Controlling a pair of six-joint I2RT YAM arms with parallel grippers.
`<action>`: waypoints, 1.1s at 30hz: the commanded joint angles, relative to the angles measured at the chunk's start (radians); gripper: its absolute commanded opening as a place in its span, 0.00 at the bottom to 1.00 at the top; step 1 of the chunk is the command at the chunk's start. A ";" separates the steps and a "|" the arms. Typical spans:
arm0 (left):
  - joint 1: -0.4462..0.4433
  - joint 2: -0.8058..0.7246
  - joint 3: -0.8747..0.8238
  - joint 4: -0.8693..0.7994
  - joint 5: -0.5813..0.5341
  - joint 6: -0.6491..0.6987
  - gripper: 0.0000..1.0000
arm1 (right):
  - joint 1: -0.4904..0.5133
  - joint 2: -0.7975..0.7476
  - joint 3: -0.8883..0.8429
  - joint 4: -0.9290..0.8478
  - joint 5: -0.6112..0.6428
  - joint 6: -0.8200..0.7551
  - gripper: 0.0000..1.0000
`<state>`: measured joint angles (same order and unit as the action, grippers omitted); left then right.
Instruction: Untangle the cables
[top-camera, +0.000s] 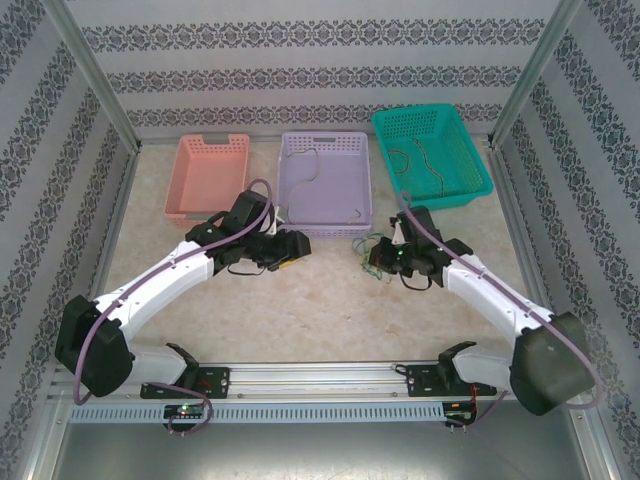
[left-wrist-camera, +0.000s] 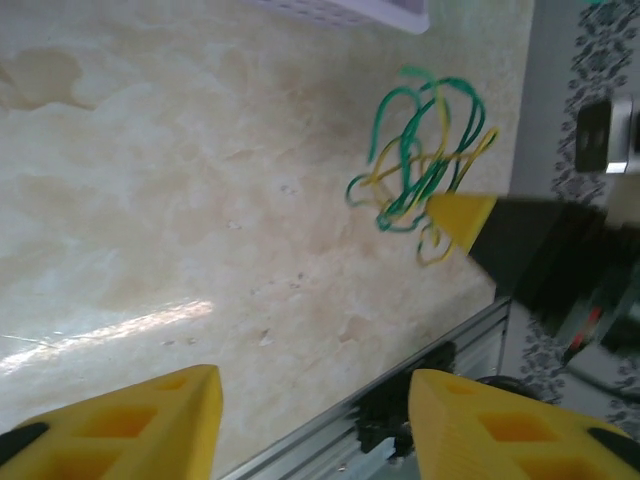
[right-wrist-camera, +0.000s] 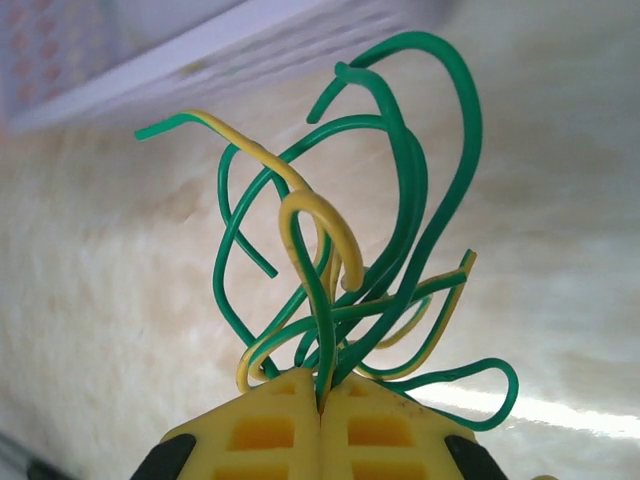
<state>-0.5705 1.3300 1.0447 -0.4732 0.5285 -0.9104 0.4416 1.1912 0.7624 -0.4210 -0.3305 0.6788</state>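
Pinching a tangle of thin green and yellow wires (right-wrist-camera: 318, 300), the right fingers (right-wrist-camera: 270, 430) are pressed together on several strands at the foot of the knot, and the loops fan out beyond the tips. The tangle sits over the pale marbled counter (top-camera: 320, 300), just beside the near right corner of the lavender plastic basket (top-camera: 326, 185); whether it is lifted clear of the surface I cannot tell. The left fingers (left-wrist-camera: 150, 420) are spread with nothing between them, well above bare counter, near the knot but apart from it.

The step in hand looks like anchoring the bundle so that one wire can be drawn out. The next move probably calls for the left fingers to close on a single free end, a green one perhaps, and pull it away from the right grip without tightening the crossings.
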 joint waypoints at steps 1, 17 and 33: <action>-0.014 0.017 0.048 0.065 0.036 -0.111 0.59 | 0.091 -0.039 0.024 -0.047 -0.002 -0.153 0.00; -0.007 0.034 -0.010 -0.063 -0.006 -0.497 0.59 | 0.325 0.135 0.187 -0.014 0.109 -0.200 0.00; 0.052 0.006 -0.124 0.082 -0.096 -0.636 0.56 | 0.393 0.188 0.211 -0.002 0.089 -0.213 0.00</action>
<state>-0.5285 1.3212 0.9020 -0.4068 0.4511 -1.4872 0.8230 1.3678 0.9455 -0.4519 -0.2478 0.4816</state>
